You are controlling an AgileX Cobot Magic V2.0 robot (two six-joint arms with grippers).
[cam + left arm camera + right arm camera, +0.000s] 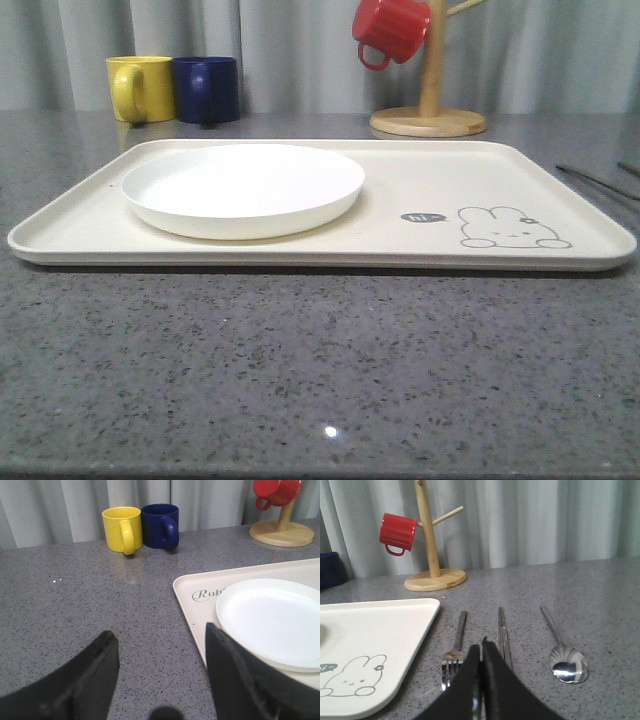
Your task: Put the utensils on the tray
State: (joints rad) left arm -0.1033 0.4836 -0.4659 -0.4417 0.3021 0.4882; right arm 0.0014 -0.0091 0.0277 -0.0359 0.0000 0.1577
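Left claw (160,680): hanging spread over the worktop (75,605), tray (192,587) and plate (272,620) lying just beyond one finger. Right claw (481,672): hanging pressed together, fork (456,647), chopsticks (503,632) and spoon (565,657) lying just ahead, off the tray.

The tray (200,587) bears grey script starting "Rab", the rest hidden by the plate (272,622).

The front camera sits low at the desk (320,380) edge, looking across the tray (420,190) toward the curtain. Each wrist camera looks forward over its own jaws, close to the desk. All three views share the tray and red mug (392,30).
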